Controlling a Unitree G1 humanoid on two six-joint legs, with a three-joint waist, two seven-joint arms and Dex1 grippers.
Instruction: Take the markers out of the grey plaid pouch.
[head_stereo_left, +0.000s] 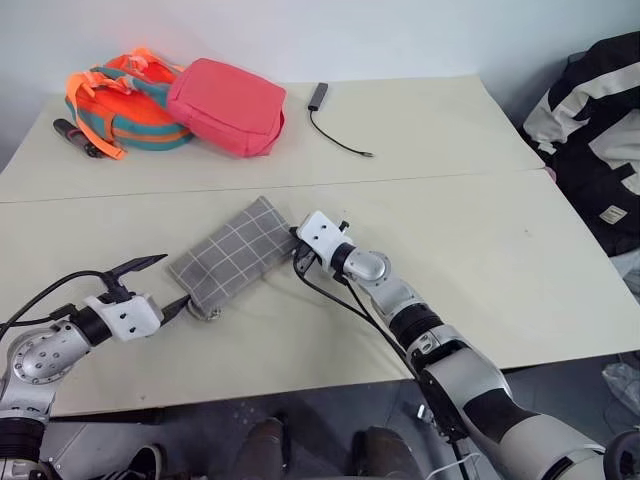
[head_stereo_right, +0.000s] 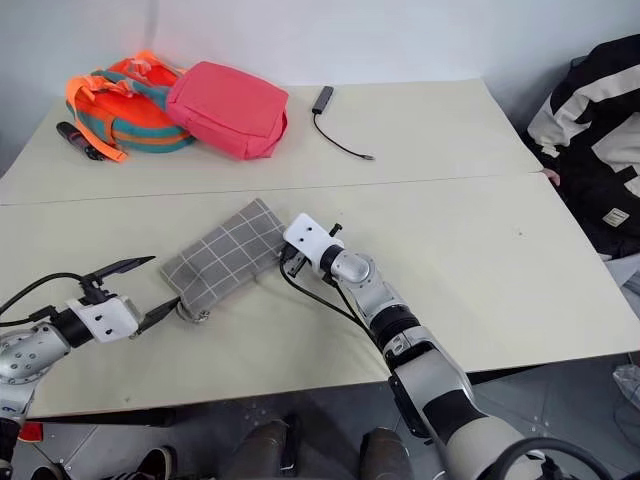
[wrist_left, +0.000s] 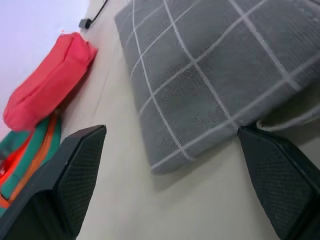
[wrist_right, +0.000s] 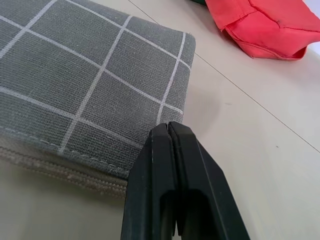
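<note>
The grey plaid pouch lies flat and slanted on the near table, zip edge toward me. The markers are hidden. My left gripper is open at the pouch's near-left corner, one finger on either side of that corner; the near finger's tip touches the fabric, the other is clear of it. My right gripper is shut, its tips against the pouch's near-right end by the zip seam. The closed fingers cover whatever lies between them.
A pink-red bag and an orange-and-teal backpack sit at the far left, with a black cylinder beside them. A thin black cable lies mid-back. A person in a black-and-white jacket is at the table's right edge.
</note>
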